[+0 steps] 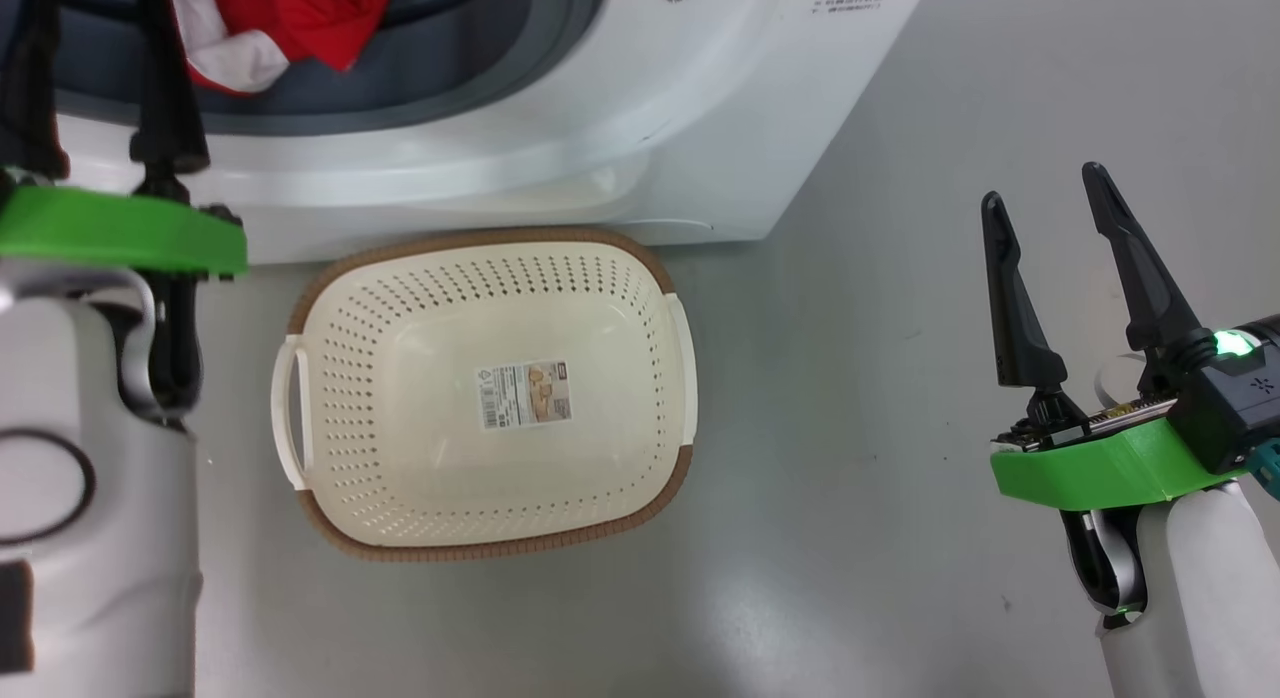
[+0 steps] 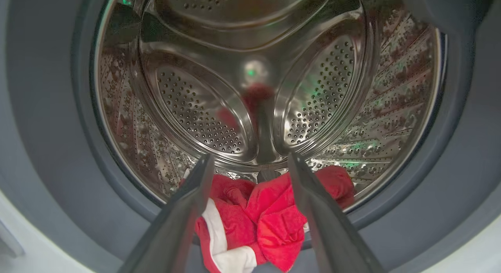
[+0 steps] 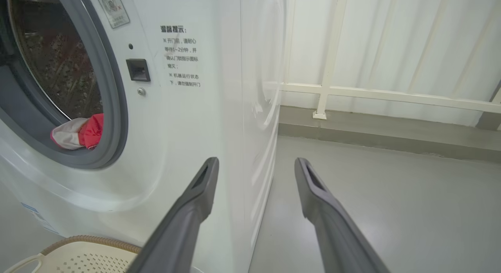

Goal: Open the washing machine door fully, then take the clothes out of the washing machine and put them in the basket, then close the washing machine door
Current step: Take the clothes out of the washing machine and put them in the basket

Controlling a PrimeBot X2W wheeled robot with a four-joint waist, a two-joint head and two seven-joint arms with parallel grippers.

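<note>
The white washing machine (image 1: 600, 128) stands with its mouth uncovered; its door is out of view. Red clothes (image 2: 254, 222) with white trim lie at the drum's front lip, over the grey rubber ring (image 1: 470, 78); they also appear in the head view (image 1: 290, 28) and the right wrist view (image 3: 80, 133). My left gripper (image 2: 250, 163) is open at the mouth, its fingers (image 2: 188, 202) straddling the clothes without closing on them. The cream basket (image 1: 350, 378) sits on the floor before the machine, with nothing in it. My right gripper (image 1: 1045, 198) hangs open over the floor to the right.
Grey floor (image 1: 850, 428) spreads around the basket and right of the machine. A white rail and curtain (image 3: 372, 93) stand behind the machine's right side. The basket's rim (image 3: 90, 239) lies well to the left of my right fingers (image 3: 195, 202). The steel drum (image 2: 250, 89) is deep behind the clothes.
</note>
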